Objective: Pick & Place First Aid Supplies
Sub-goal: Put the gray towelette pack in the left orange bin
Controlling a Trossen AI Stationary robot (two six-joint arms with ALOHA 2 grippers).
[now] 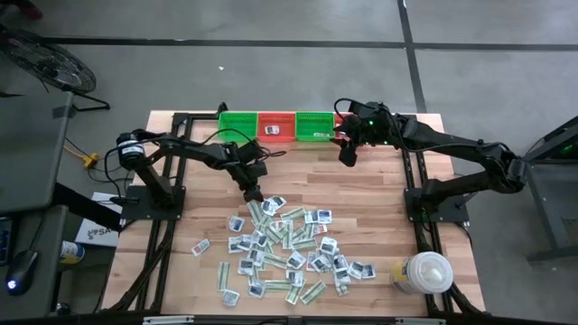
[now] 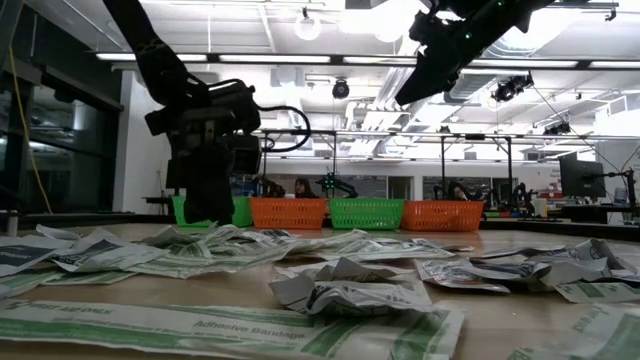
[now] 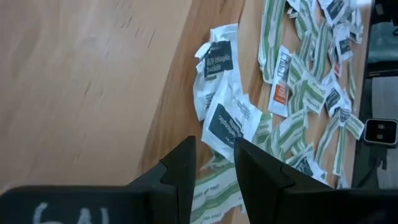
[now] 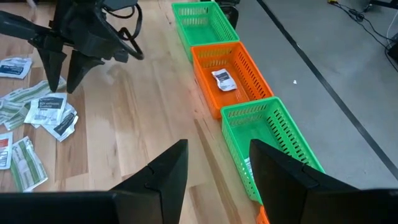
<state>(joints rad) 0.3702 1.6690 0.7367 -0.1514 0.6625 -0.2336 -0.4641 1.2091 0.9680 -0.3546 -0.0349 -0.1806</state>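
A wooden table (image 1: 379, 194) seen from above fills the middle of the scene, with a dark robot arm reaching in from each side. Along its far edge stands a row of small plastic baskets (image 1: 289, 126), alternating green and orange; one white packet (image 4: 222, 79) lies inside an orange basket (image 4: 231, 74). In the near right corner of the table stands a big white round lidded container (image 1: 424, 272).

Across the near half of the table lies a loose scatter of first aid supplies (image 1: 289, 248): many small flat packets, white squares with dark labels and narrow pale-green striped bandage strips, overlapping one another.

The left gripper (image 1: 254, 192) points down at the far left edge of that scatter, just above the packets. Its fingers stand slightly apart with nothing between them.

The right gripper (image 1: 347, 154) hangs raised over the table near the right end of the basket row. Its fingers are apart and empty, with bare wood and a green basket (image 4: 270, 146) showing beyond them.
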